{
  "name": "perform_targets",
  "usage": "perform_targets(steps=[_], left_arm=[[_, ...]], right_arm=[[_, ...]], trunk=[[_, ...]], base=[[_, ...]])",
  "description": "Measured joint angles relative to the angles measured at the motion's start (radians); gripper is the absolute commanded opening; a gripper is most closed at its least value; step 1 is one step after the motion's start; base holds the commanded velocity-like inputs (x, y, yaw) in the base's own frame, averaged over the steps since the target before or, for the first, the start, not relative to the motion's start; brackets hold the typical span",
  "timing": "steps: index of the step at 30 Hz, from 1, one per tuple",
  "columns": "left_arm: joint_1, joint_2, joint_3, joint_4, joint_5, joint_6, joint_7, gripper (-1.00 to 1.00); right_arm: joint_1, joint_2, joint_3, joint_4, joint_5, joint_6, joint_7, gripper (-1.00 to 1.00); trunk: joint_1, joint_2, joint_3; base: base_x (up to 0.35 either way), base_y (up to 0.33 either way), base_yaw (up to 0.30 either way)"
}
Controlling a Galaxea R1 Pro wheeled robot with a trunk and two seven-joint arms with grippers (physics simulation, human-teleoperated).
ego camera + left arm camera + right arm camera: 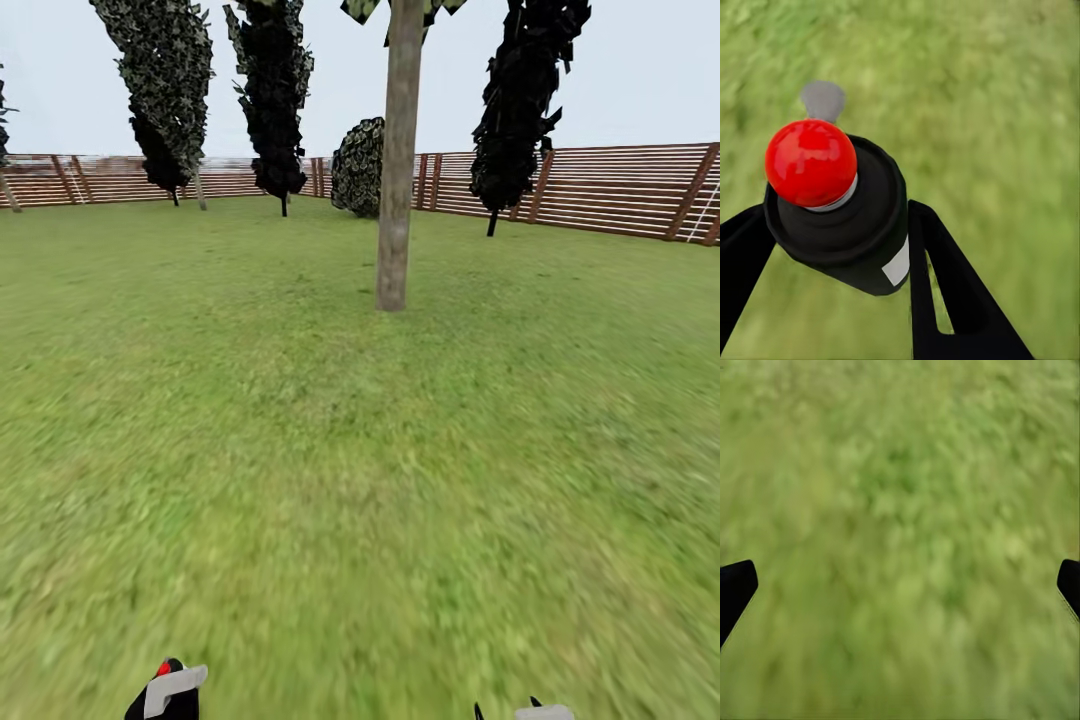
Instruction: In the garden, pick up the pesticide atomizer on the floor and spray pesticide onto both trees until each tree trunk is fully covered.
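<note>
The pesticide atomizer (840, 217), a black bottle with a red round cap and a grey nozzle, sits between the black fingers of my left gripper (832, 240), which is shut on it. In the head view the atomizer (168, 690) shows at the bottom left edge, above the lawn. A tree trunk (397, 170), smooth grey-brown and branchless, rises straight ahead in the middle distance, its leaves just at the top edge. My right gripper (900, 585) hangs open over bare grass, its fingertips (735, 585) wide apart, and its tip (540, 712) peeks in at the bottom right.
Green lawn (350, 480) stretches from me to the trunk. A brown slat fence (600, 190) rings the back. Dark column-shaped conifers (520, 100) and a round bush (358, 168) stand along the fence.
</note>
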Motion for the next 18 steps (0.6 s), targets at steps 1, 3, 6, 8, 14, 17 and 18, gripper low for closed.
perform_targets(steps=[1,3,6,8,14,17,18], left_arm=[[0.000,0.000,0.000,0.000,0.000,0.000,0.000,-1.00],[0.000,0.000,0.000,0.000,0.000,0.000,0.000,-1.00],[0.000,0.000,0.000,0.000,0.000,0.000,0.000,-1.00],[0.000,0.000,0.000,0.000,0.000,0.000,0.000,-1.00],[0.000,0.000,0.000,0.000,0.000,0.000,0.000,-1.00],[0.001,0.000,0.000,0.000,0.000,0.000,0.000,-1.00],[0.000,0.000,0.000,0.000,0.000,0.000,0.000,-1.00]], right_arm=[[0.000,0.000,0.000,0.000,0.000,0.000,0.000,1.00],[0.000,0.000,0.000,0.000,0.000,0.000,0.000,1.00],[0.000,0.000,0.000,0.000,0.000,0.000,0.000,1.00],[0.000,0.000,0.000,0.000,0.000,0.000,0.000,1.00],[0.000,0.000,0.000,0.000,0.000,0.000,0.000,1.00],[0.000,0.000,0.000,0.000,0.000,0.000,0.000,1.00],[0.000,0.000,0.000,0.000,0.000,-0.001,0.000,1.00]], trunk=[[0.000,0.000,0.000],[0.000,0.000,0.000],[0.000,0.000,0.000],[0.000,0.000,0.000],[0.000,0.000,0.000],[0.000,0.000,0.000],[0.000,0.000,0.000]], base=[[0.340,0.000,0.000],[0.340,0.000,0.000],[0.340,0.000,0.000],[0.340,0.000,0.000],[0.340,0.000,0.000],[0.340,0.000,0.000],[0.340,0.000,0.000]])
